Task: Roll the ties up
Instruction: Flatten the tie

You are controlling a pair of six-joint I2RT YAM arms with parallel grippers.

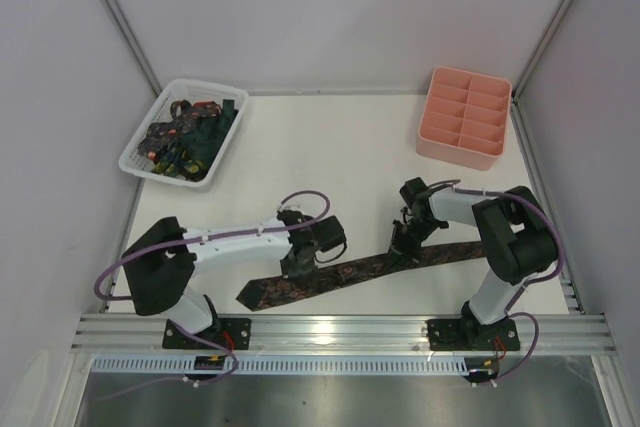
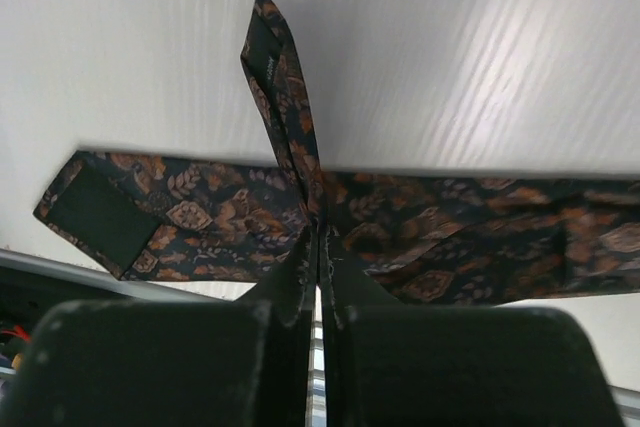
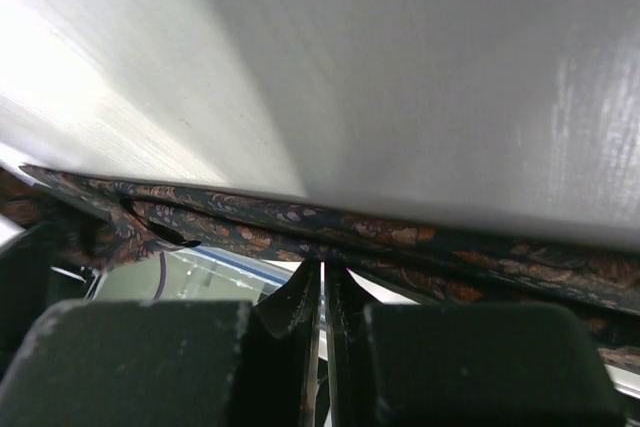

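Observation:
A brown patterned tie [image 1: 345,272] lies slanted across the near part of the table, its wide pointed end at the left. My left gripper [image 1: 300,265] is shut and pinches the tie near that wide end. In the left wrist view the gripper [image 2: 320,232] grips the fabric [image 2: 220,212] where the narrow end [image 2: 270,47] crosses over it. My right gripper [image 1: 405,247] is shut on the tie farther right. In the right wrist view the gripper [image 3: 322,269] nips the tie's near edge [image 3: 400,237]. Several dark green ties [image 1: 190,137] lie heaped in the basket.
A white lattice basket [image 1: 135,157] stands at the back left. A pink compartment tray [image 1: 465,117] stands at the back right. The metal rail [image 1: 340,332] runs along the table's near edge, just below the tie.

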